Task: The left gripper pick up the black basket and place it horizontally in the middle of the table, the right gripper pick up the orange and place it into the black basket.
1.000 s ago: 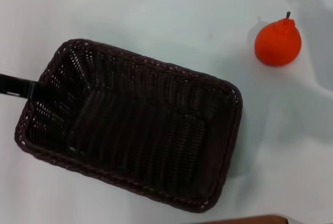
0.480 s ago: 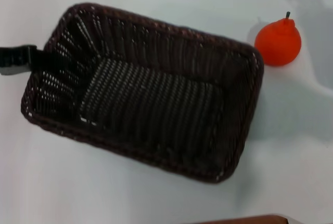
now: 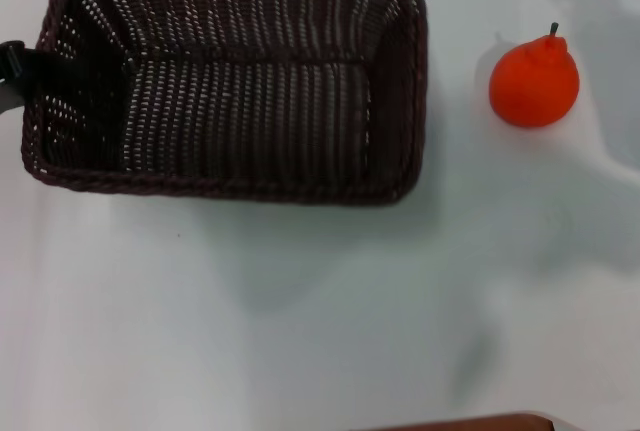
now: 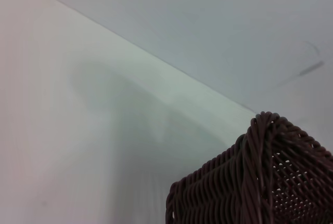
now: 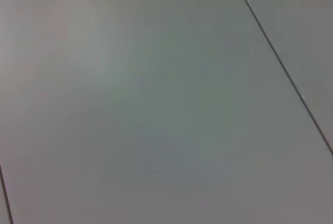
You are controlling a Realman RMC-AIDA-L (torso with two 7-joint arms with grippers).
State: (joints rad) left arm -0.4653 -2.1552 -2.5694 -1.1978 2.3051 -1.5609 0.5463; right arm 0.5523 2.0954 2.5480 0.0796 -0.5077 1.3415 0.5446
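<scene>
The black basket [image 3: 230, 81] lies lengthwise across the far left of the head view, its shadow cast on the white table [image 3: 300, 301] in front of it. My left gripper [image 3: 12, 63] shows only as a thin black bar at the basket's left short rim and is shut on that rim. A corner of the basket also shows in the left wrist view [image 4: 260, 182]. The orange [image 3: 534, 81] stands upright on the table to the right of the basket, apart from it. My right gripper is out of view; its wrist view shows only a plain grey surface.
A brown edge [image 3: 470, 423] shows at the bottom of the head view. Soft shadows lie on the table at the far right, behind the orange.
The basket has moved away from me and to the left with the left gripper, and has turned from a slant to lie level. The orange has not moved.
</scene>
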